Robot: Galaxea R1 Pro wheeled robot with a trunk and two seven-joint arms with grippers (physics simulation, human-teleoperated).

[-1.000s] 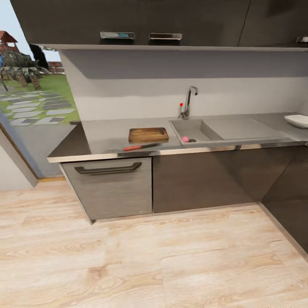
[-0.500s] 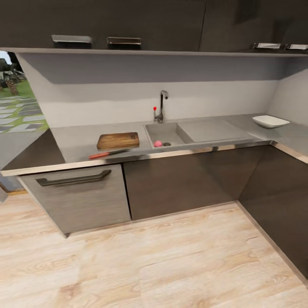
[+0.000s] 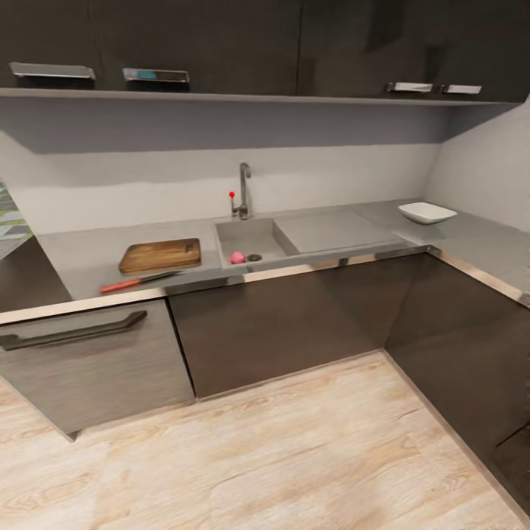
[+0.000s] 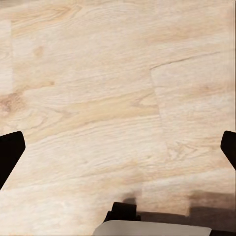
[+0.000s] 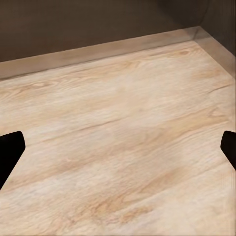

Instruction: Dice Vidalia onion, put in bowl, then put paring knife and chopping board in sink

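Observation:
In the head view a small pink Vidalia onion (image 3: 236,258) lies in the sink (image 3: 259,232) beside the round drain, below the steel tap (image 3: 243,191). Left of the basin, the brown chopping board (image 3: 160,255) lies flat on the grey countertop (image 3: 73,254). The red-handled paring knife (image 3: 136,281) rests in front of the board near the counter's edge. The white bowl (image 3: 427,213) stands far right on the counter. My left gripper (image 4: 118,152) and right gripper (image 5: 118,150) both hang open over the wooden floor, holding nothing.
Dark cabinets (image 3: 280,324) run under the counter, which turns a corner at the right (image 3: 478,272). A drawer front with a long handle (image 3: 70,331) is at the left. Upper cabinets (image 3: 221,44) hang above. Light wood floor (image 3: 294,456) lies between me and the counter.
The whole head view has shifted left as the camera swung right; the window has nearly left the picture and the right counter wing has come in. The things on the counter have not moved.

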